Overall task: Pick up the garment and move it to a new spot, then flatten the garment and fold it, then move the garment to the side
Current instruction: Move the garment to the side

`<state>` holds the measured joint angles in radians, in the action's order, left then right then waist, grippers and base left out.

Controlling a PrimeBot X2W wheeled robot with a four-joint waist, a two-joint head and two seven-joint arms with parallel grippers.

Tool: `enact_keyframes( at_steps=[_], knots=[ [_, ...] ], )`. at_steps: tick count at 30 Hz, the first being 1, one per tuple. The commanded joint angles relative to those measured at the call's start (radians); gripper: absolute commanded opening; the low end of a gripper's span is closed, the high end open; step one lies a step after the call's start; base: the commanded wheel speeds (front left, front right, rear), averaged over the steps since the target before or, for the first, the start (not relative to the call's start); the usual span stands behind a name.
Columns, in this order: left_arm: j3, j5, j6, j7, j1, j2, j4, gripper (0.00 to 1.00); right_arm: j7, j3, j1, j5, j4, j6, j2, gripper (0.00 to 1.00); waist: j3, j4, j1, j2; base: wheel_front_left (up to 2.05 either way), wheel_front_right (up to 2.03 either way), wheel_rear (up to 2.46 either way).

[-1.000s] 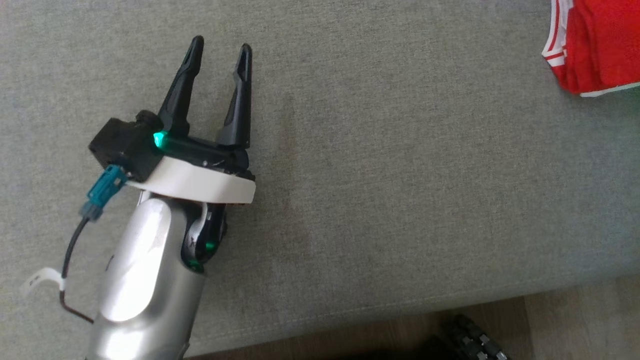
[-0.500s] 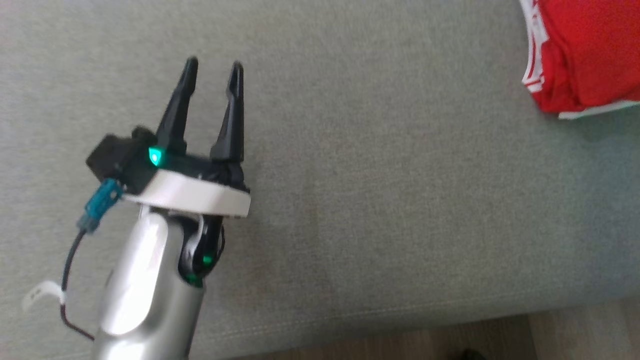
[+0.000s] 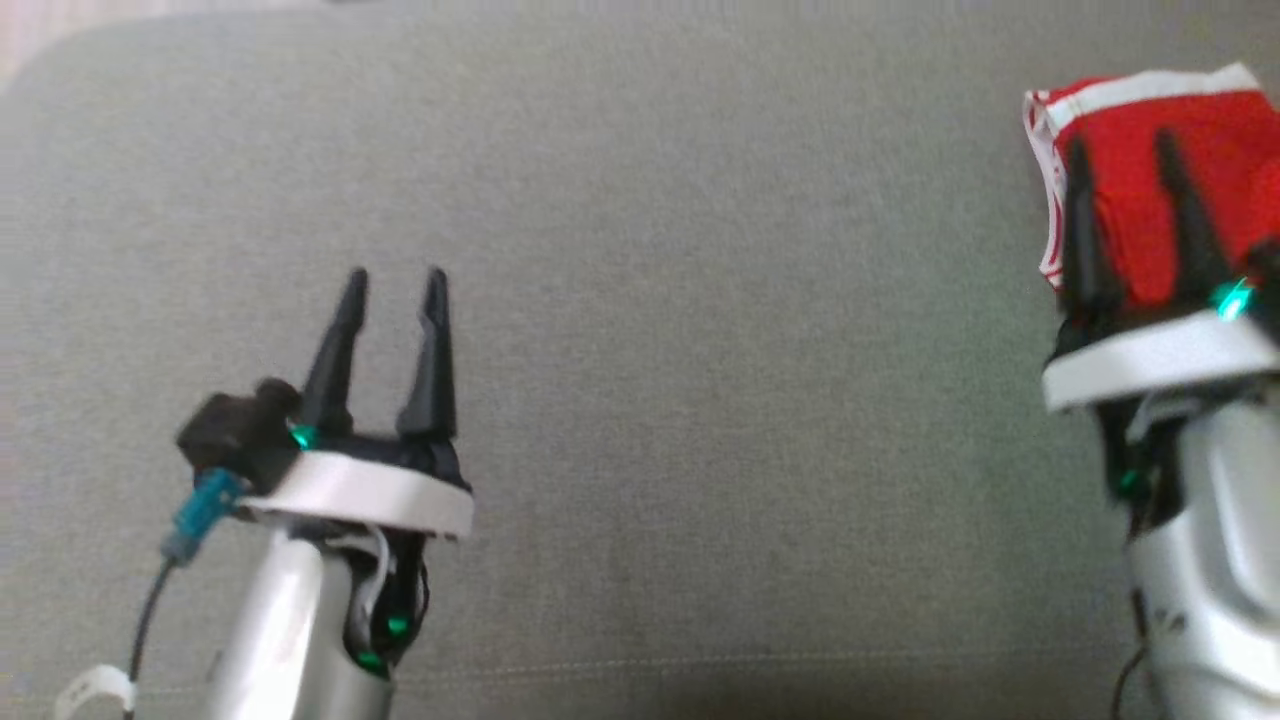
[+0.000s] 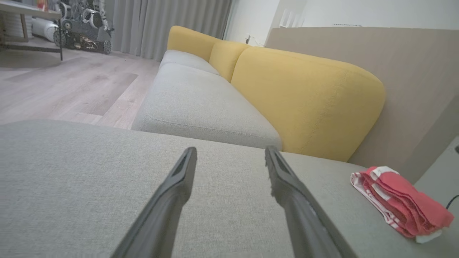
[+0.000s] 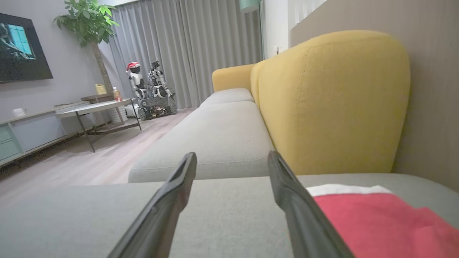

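A folded red garment point(image 3: 1225, 130) is being left lying at the right end of a grey seat cushion point(image 3: 700, 300), with the robot's fingers being held open.
The grey seat cushion is being shown mostly as bare fabric, and a yellow backrest point(image 4: 304, 96) is being seen beyond it in both wrist views. The red garment, edged with white stripes, is lying folded on the cushion near that backrest. In the head view the right gripper point(image 3: 1120, 148) is being held over the garment, its fingers spread with nothing between them; whether they are touching the cloth cannot be told. The left gripper point(image 3: 396, 278) is being held well apart from the garment, over bare cushion at the lower left, its fingers likewise spread and gripping nothing.
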<state>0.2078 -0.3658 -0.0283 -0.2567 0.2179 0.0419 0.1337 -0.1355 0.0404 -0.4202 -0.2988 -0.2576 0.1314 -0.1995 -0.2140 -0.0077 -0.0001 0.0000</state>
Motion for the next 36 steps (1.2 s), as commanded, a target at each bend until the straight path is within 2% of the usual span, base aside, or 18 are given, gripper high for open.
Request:
enact_keyframes(
  at_steps=[1,9,15,22,30,36],
  knots=[
    [-0.026,0.026,-0.011,-0.005,0.005,0.008,-0.025,1.00,-0.021,0.016,0.014,0.007,0.022,-0.001,0.009,1.00,0.039,0.027,0.0001,0.0000,0.00,0.00,0.00],
    [-0.017,0.058,-0.007,-0.005,-0.073,0.008,0.018,1.00,-0.105,-0.013,0.148,0.097,-0.039,-0.001,0.098,1.00,0.109,0.043,0.0001,0.0000,0.00,0.00,0.00],
    [-0.018,0.044,0.029,-0.005,-0.113,0.008,0.035,1.00,-0.122,-0.020,0.195,0.140,-0.047,-0.001,0.136,1.00,0.124,0.042,0.0001,0.0000,0.00,0.00,0.00],
    [-0.030,0.034,0.047,-0.005,-0.112,0.008,0.051,1.00,-0.125,-0.024,0.190,0.150,-0.041,-0.001,0.145,1.00,0.128,0.049,0.0001,0.0000,0.00,0.00,0.00],
    [-0.041,0.007,0.036,-0.005,-0.124,0.008,0.056,1.00,-0.126,-0.021,0.194,0.151,-0.032,-0.001,0.148,1.00,0.138,0.055,0.0001,0.0000,0.00,0.00,0.00],
    [-0.044,0.008,0.024,-0.005,-0.126,0.008,0.062,1.00,-0.126,-0.056,0.195,0.175,-0.038,-0.001,0.149,1.00,0.136,0.052,0.0001,0.0000,0.00,0.00,0.00]
  ],
)
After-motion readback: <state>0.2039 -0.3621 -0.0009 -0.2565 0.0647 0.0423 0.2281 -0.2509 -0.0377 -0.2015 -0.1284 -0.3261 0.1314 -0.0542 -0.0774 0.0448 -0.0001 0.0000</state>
